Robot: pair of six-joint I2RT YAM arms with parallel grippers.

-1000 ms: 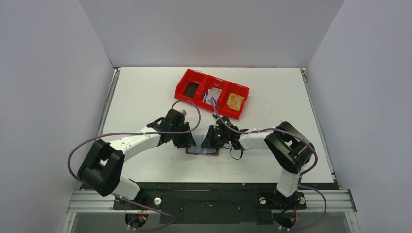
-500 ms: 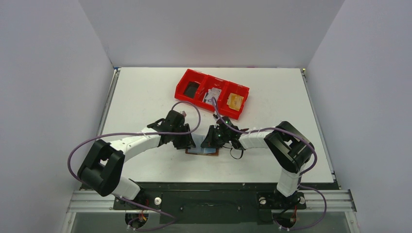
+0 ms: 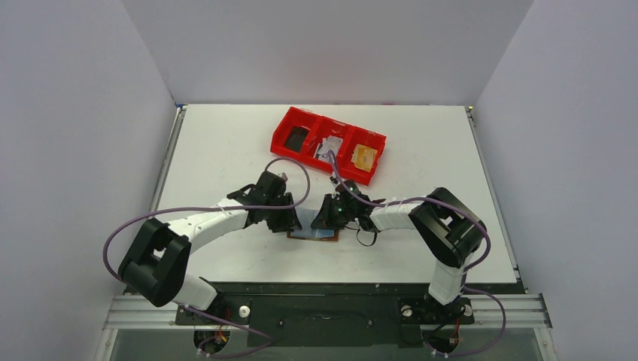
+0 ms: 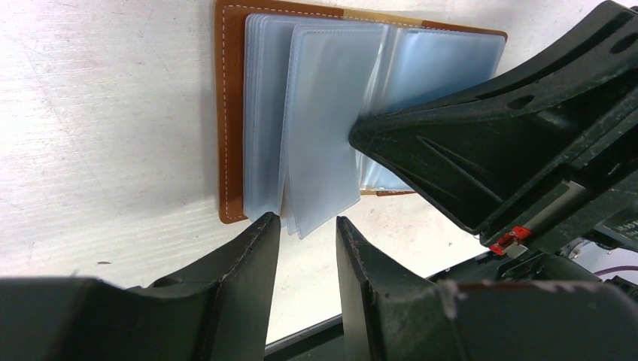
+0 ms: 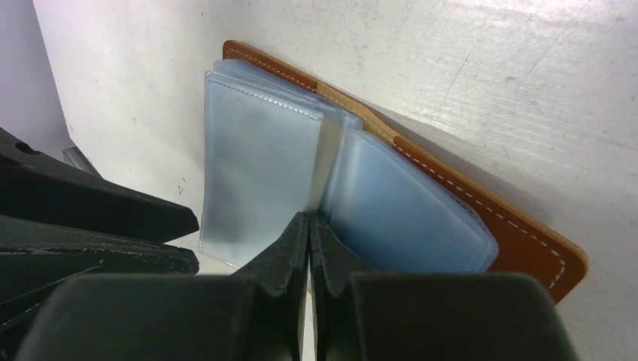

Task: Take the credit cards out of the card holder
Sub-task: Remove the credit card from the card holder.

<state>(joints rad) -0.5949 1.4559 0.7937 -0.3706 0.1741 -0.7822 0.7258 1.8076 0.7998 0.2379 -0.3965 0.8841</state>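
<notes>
The card holder (image 4: 230, 113), a brown leather wallet, lies open on the table, its clear plastic sleeves (image 4: 323, 120) fanned out. It also shows in the top view (image 3: 312, 235) and the right wrist view (image 5: 527, 241). The right-hand sleeves look light blue (image 5: 406, 203); I cannot tell whether a card is inside. A tan-gold strip (image 4: 384, 16) shows along the wallet's far edge. My left gripper (image 4: 307, 222) is open by a narrow gap, its tips at the lower edge of a lifted sleeve. My right gripper (image 5: 309, 219) is shut, its tips pressed into the fold between the sleeves.
A red three-compartment tray (image 3: 329, 144) stands behind the wallet. It holds a dark thing, a pale thing and a tan-orange flat thing (image 3: 365, 156). The right gripper's black body (image 4: 496, 143) fills the right of the left wrist view, close to my left fingers.
The left arm has shifted very slightly. Both grippers and the wallet stay where they were.
</notes>
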